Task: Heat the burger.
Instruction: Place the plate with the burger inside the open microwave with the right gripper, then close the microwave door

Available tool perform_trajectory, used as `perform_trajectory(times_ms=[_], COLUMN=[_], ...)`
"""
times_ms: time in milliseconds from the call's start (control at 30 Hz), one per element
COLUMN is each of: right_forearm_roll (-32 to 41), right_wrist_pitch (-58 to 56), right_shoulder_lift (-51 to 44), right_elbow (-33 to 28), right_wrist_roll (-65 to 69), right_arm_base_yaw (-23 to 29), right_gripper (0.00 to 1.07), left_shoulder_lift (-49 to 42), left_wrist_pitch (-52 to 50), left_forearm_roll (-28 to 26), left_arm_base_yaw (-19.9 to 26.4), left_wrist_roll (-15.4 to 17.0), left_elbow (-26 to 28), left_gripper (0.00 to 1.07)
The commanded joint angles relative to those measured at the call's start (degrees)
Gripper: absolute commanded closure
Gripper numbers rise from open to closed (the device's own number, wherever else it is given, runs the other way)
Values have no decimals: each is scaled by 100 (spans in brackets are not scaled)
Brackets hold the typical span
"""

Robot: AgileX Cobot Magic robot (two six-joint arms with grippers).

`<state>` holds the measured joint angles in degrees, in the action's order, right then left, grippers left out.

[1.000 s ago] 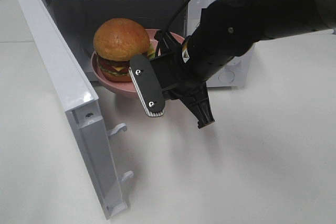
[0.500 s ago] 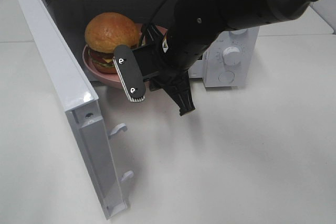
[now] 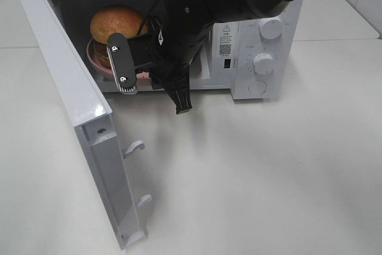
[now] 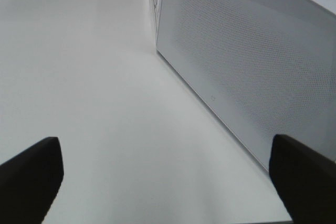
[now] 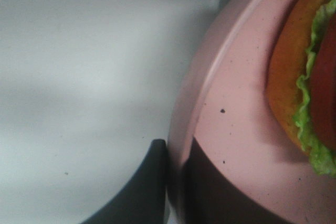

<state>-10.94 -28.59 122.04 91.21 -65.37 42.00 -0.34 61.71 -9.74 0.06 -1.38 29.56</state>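
Observation:
The burger [image 3: 113, 23], with a golden-brown bun, sits on a pink plate [image 3: 94, 59] inside the open microwave [image 3: 262, 4], at the left of the cavity. My right gripper [image 3: 132, 83] reaches across into the opening and is shut on the plate's near rim. The right wrist view shows the fingers [image 5: 149, 192] pinching the plate rim [image 5: 210, 77], with the burger's bun and lettuce [image 5: 299, 103] close by. My left gripper [image 4: 168, 182] is open and empty above the table, beside the outer face of the microwave door [image 4: 252, 72]. It is out of the exterior high view.
The microwave door [image 3: 71, 94] stands wide open at the left and reaches toward the front of the table. Two knobs [image 3: 263, 63] sit on the control panel at the right. The white table [image 3: 268, 177] spreads out in front.
My right arm has moved left and farther back, carrying the plate and burger from the microwave's mouth deeper into the cavity.

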Motion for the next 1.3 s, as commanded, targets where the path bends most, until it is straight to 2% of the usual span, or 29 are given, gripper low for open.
perform_trajectory(times_ms=[33,333,633,700,800,867,967,1033,1133,1200,1300], right_forearm_roll=[-23,-69,-201,-201,-201,-206,-206,-229,-229,-246,-275], right_wrist_pitch=[201,23,138,132,120,46,46,46,52,29,57], right_shoulder_lift=[155,556,653,653,653,653,653,653,653,567,516], right_elbow=[481,1077,1163,1163,1163,1163,1163,1157,1140,1026,980], right_wrist_roll=[269,407,481,481,481,481,498,653,676,676,676], right_arm_base_yaw=[-11,-143,-143,-143,-143,-143,-143,-143,-143,-143,-143], right_gripper=[107,107,103,97,95,86,83,72,69,63,62], left_shoulder_lift=[-92,-92,-92,-92,-92,-92,-92,-92,-92,-92,-92], left_wrist_pitch=[-74,-74,-74,-74,-74,-74,-74,-74,-74,-74,-74], left_forearm_roll=[-6,-6,-6,-6,-6,-6,-6,-6,-6,-6,-6], left_arm_base_yaw=[11,11,11,11,11,11,11,11,11,11,11], left_wrist_roll=[0,0,0,0,0,0,0,0,0,0,0], left_elbow=[-11,-11,-11,-11,-11,-11,-11,-11,-11,-11,-11], left_gripper=[6,6,6,6,6,6,6,6,6,6,6])
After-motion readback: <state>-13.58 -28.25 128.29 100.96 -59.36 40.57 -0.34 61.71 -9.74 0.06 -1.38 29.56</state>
